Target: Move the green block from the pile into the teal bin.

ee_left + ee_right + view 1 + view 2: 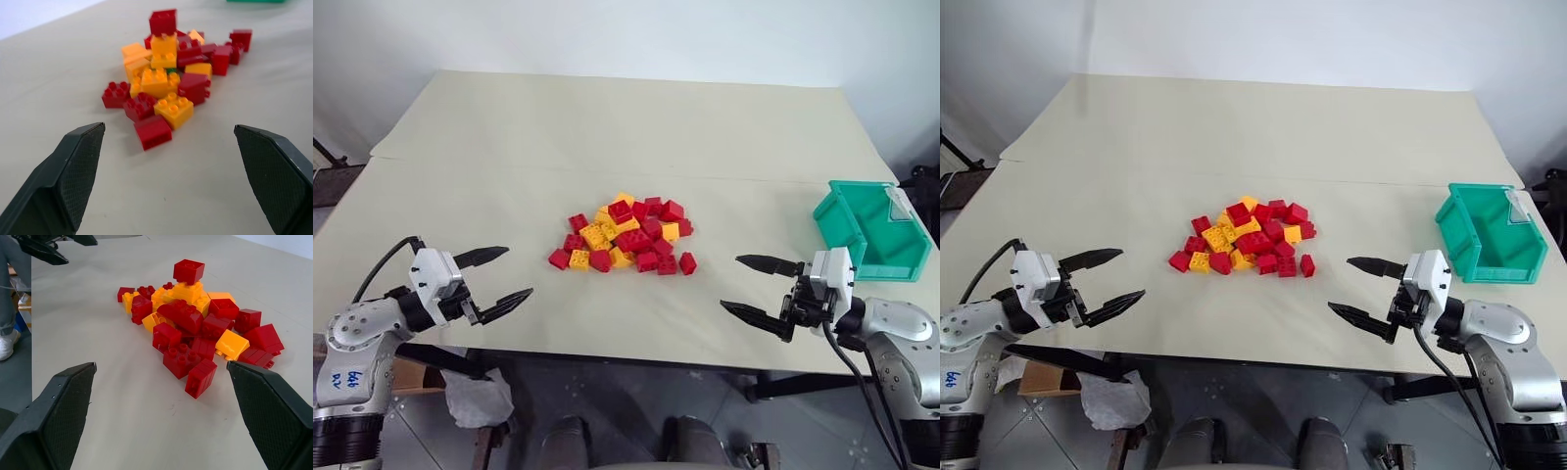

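A cream table (607, 127) holds the pile (625, 235) at centre, the teal bin (869, 231) at three o'clock. Left gripper (497, 284) and right gripper (759, 289) gape empty. The green block (171, 71) sits buried; nothing is done yet.

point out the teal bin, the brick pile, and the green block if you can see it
teal bin (850, 227), left eye view, on its outer side wall.
pile (625, 235), left eye view, on a red brick near its middle.
green block (171, 71), left wrist view, on a green sliver between yellow bricks; mostly buried.
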`<control>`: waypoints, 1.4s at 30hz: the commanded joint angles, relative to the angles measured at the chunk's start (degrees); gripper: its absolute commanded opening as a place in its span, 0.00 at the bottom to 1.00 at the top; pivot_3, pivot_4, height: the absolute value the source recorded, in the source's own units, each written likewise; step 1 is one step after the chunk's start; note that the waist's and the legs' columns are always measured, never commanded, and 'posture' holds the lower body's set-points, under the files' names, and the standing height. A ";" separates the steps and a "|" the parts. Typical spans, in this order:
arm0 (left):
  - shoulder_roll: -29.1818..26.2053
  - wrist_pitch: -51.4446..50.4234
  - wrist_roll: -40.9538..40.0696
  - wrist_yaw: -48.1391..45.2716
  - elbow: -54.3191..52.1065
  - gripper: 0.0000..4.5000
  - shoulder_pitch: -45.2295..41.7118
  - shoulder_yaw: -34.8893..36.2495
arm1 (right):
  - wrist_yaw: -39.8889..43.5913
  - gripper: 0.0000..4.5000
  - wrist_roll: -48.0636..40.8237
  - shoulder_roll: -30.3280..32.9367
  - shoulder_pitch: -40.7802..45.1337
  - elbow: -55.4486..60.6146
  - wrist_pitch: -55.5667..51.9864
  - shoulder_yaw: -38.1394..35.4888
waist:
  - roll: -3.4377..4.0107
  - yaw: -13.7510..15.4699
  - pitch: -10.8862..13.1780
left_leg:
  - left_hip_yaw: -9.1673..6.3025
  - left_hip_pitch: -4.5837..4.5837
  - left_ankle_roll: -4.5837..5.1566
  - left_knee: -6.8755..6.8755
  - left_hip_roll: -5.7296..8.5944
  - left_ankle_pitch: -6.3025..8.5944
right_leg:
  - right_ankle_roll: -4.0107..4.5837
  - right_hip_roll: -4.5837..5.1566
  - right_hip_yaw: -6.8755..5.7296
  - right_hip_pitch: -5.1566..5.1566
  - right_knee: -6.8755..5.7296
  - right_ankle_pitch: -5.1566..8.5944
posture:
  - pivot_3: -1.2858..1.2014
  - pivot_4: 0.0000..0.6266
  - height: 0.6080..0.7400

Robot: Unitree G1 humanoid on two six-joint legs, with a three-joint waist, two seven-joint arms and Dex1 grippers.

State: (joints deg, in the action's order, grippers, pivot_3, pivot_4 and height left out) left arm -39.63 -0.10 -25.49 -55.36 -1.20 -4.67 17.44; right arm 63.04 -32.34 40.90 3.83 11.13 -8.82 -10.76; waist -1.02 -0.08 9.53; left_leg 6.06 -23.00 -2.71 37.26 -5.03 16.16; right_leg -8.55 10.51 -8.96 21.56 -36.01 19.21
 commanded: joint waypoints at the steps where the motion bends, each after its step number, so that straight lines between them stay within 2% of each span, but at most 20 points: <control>1: -0.15 -0.69 -0.43 1.02 -1.17 1.00 -0.37 0.65 | 0.45 0.99 0.24 -0.07 0.14 0.02 1.25 -0.81 | 0.00 -0.02 0.00 | 0.00 0.00 0.00 0.00 0.00 0.00 | 0.00 0.00 0.00 0.00 0.00 0.00 | 0.52 0.24 1.00; 6: 0.62 -3.00 -3.75 0.47 -2.98 1.00 0.93 1.92 | 0.28 0.99 0.25 -1.52 1.99 -0.11 0.73 1.24 | 0.00 -0.12 0.00 | 0.00 0.00 0.00 0.00 0.00 0.00 | 0.00 0.00 0.00 0.00 0.00 0.00 | 0.52 0.24 1.00; 9: 0.94 -3.05 -4.99 -0.20 -3.37 1.00 2.83 2.91 | -0.93 0.88 -0.38 -3.49 4.41 1.47 -1.49 3.80 | 0.01 -0.21 0.00 | 0.00 0.02 -0.02 0.00 -0.02 -0.01 | 0.00 -0.01 0.00 0.00 -0.02 0.00 | 0.52 0.24 1.00; 16: 2.10 0.32 -3.97 0.41 0.34 1.00 9.14 7.02 | -3.24 0.39 4.59 -8.12 12.71 4.33 -5.83 15.64 | 0.07 -0.64 0.04 | 0.00 0.03 -0.02 0.00 -0.04 -0.01 | 0.00 -0.02 0.00 0.03 -0.07 0.00 | 0.52 0.24 1.00; 21: 3.17 1.24 -4.52 1.74 -1.74 1.00 12.76 9.26 | -6.08 0.01 11.76 -18.48 22.95 -3.44 -3.71 25.58 | 0.07 -0.96 0.04 | -0.01 0.00 -0.02 0.02 -0.05 -0.01 | 0.00 -0.02 0.00 0.05 -0.07 0.00 | 0.52 0.24 1.00; 24: 3.55 -0.07 -5.18 2.10 -4.57 1.00 13.09 8.34 | -7.45 0.00 16.00 -22.39 28.32 -10.39 -3.76 28.60 | 0.08 -1.52 0.05 | -0.02 0.01 -0.06 0.05 -0.05 -0.04 | 0.01 -0.02 0.01 0.07 -0.23 0.00 | 0.52 0.24 1.00; 28: 4.24 -4.30 -7.37 3.32 -10.72 1.00 12.84 6.06 | -8.34 0.00 20.20 -29.08 38.61 -25.87 -1.70 30.64 | 0.10 -1.70 0.06 | -0.02 -0.01 -0.06 0.08 -0.05 -0.04 | 0.01 -0.01 0.02 0.10 -0.29 0.00 | 0.52 0.24 1.00; 33: 4.52 -7.55 -8.05 4.64 -14.10 1.00 11.64 4.37 | -14.46 0.00 25.23 -34.57 48.38 -45.33 5.80 27.98 | 0.10 -2.10 0.06 | -0.01 0.04 -0.11 0.04 -0.07 -0.07 | 0.02 -0.02 0.04 0.19 -0.50 0.01 | 0.52 0.24 1.00; 36: 4.66 -8.02 -8.05 5.00 -14.60 1.00 11.27 4.30 | -17.78 0.00 27.71 -35.93 53.99 -56.15 10.12 26.68 | 0.13 -2.35 0.08 | 0.01 0.01 -0.12 0.03 -0.07 -0.08 | 0.02 -0.02 0.06 0.24 -0.49 0.00 | 0.52 0.24 1.00; 42: 5.12 -8.03 -7.78 5.60 -14.68 1.00 10.30 4.12 | -24.17 0.00 30.42 -35.13 61.77 -70.32 17.63 22.27 | 0.17 -3.14 0.10 | 0.04 0.00 -0.12 0.02 -0.07 -0.08 | 0.02 -0.02 0.10 0.29 -0.50 0.00 | 0.52 0.24 1.00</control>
State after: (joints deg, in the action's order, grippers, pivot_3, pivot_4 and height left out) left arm -34.70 -8.60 -32.27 -50.02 -13.65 6.03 21.33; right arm 40.70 -2.00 5.18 63.70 -57.89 6.32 13.57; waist -0.84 -3.22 9.63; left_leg 6.12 -23.01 -2.84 37.28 -5.10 16.08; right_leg -8.53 10.49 -8.84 21.87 -36.52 19.22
